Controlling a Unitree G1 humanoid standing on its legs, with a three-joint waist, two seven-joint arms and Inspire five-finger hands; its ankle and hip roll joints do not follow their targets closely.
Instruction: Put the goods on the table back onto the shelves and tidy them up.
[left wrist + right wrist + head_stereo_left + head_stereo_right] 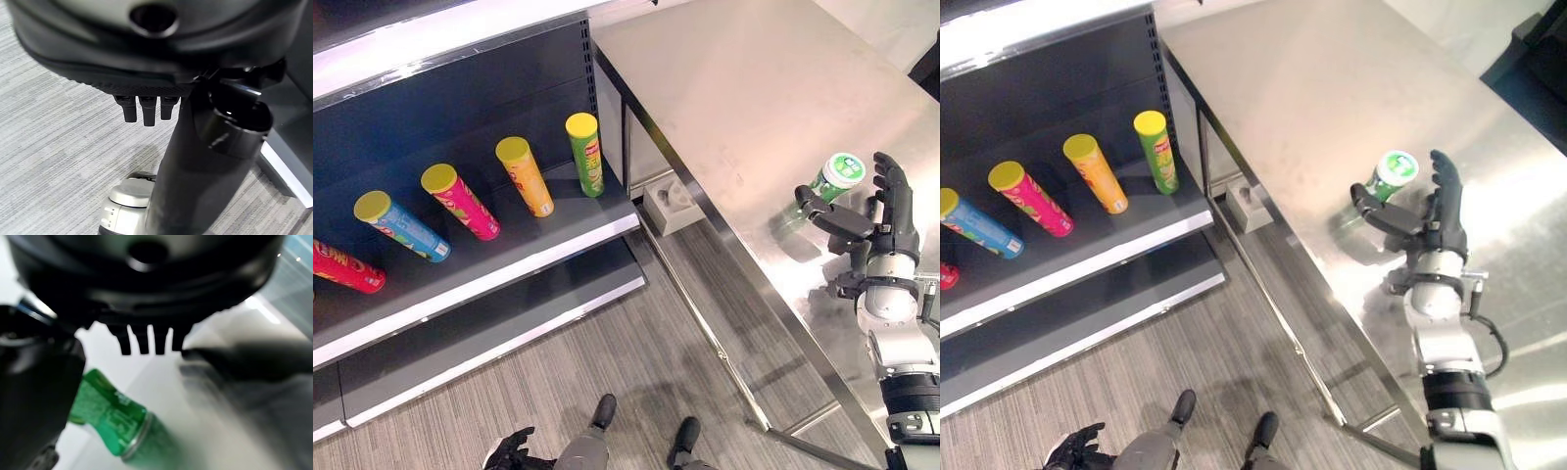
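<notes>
Item: green can, upright on the steel counter, right of frame. Our right robot hand brackets it, fingers straight, thumb apart, apparently not yet touching. We should centre the can, then close evenly. Left robot hand idles bottom left, relaxed. Shelf left holds five tubes.

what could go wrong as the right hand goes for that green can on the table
The right hand is open, with the green can between thumb and fingers but not yet gripped. The can stands upright, so a closing thumb might knock it over and let it roll on the smooth steel table. It also stands near the table's shelf-side edge, so a push that way could send it to the floor.
</notes>
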